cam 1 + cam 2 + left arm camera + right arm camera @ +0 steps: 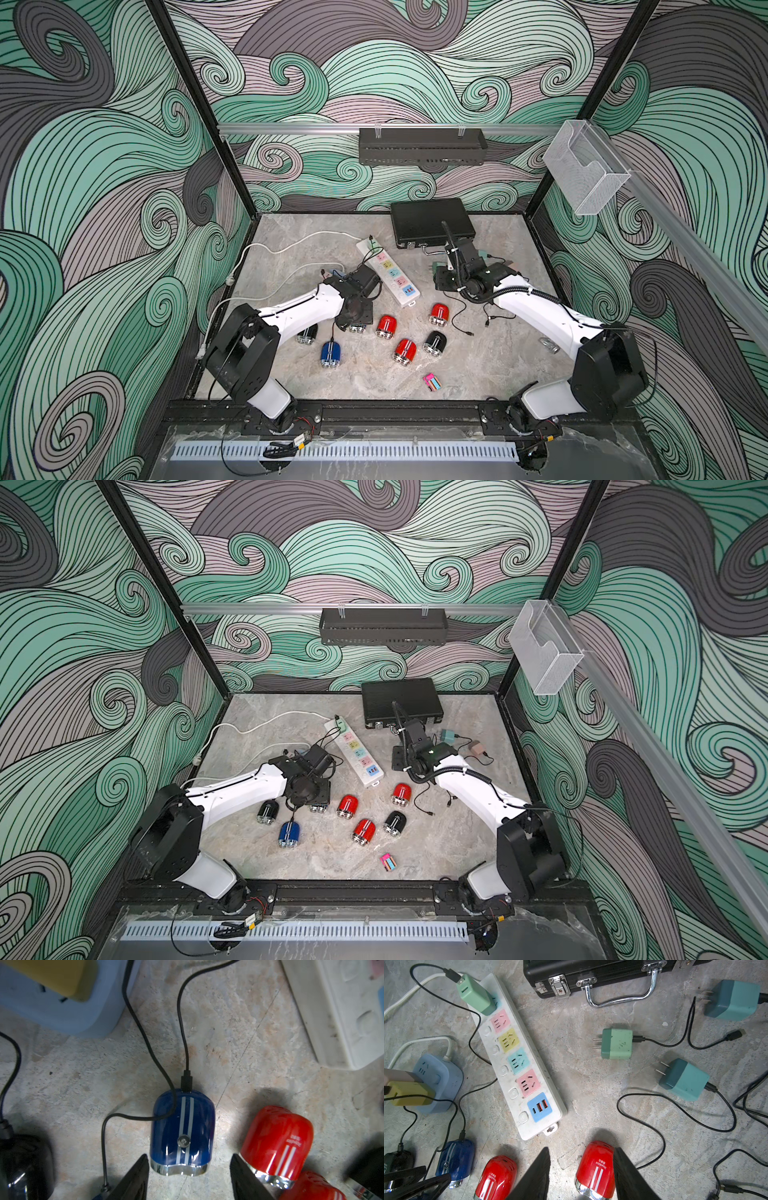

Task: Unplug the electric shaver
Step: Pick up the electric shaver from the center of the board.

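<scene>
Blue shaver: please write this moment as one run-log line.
left gripper: open, aimed at blue shaver | cable: plugged into shaver | right gripper: open, holding nothing | unplug: not yet done

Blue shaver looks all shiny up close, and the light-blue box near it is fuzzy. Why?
Left wrist view: light glints off the blue shaver and its chrome end; the blue socket cube is out of focus. Right wrist view: the power strip looks sharp.

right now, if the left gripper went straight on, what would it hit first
Most likely the blue shaver, lying just ahead between the open fingers of the left gripper; depth is unclear.
</scene>
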Controlling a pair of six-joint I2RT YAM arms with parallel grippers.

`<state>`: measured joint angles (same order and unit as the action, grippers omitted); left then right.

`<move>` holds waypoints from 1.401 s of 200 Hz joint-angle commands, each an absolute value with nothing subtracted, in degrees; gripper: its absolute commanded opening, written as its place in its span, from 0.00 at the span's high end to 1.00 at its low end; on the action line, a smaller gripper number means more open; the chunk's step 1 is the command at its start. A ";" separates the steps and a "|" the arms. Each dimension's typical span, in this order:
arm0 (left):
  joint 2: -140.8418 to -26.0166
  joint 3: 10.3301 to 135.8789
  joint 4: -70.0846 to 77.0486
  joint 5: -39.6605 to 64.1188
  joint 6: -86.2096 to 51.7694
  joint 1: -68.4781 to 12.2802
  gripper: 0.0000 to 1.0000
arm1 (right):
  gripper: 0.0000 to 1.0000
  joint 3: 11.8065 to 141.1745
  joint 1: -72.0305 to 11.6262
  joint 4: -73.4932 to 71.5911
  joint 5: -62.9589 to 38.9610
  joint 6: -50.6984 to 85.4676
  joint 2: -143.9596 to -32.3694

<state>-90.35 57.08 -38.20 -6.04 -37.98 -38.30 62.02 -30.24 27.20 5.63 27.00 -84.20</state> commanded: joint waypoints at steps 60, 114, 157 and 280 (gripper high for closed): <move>-95.38 57.99 -37.09 -7.86 -37.28 -38.76 0.39 | 0.51 62.89 -31.06 26.47 7.12 27.75 -86.57; -98.52 59.81 -37.06 -9.26 -36.08 -39.20 0.39 | 0.51 62.33 -31.12 25.76 6.93 27.87 -87.10; -100.40 61.82 -37.32 -9.67 -35.27 -39.79 0.40 | 0.51 61.89 -31.19 25.48 6.44 27.89 -87.56; -103.27 64.66 -37.75 -11.77 -33.66 -40.52 0.36 | 0.51 62.57 -31.51 25.50 5.93 28.20 -88.08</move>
<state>-102.35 62.15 -37.34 -10.11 -34.89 -40.27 62.02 -31.03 25.69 5.61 27.38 -87.48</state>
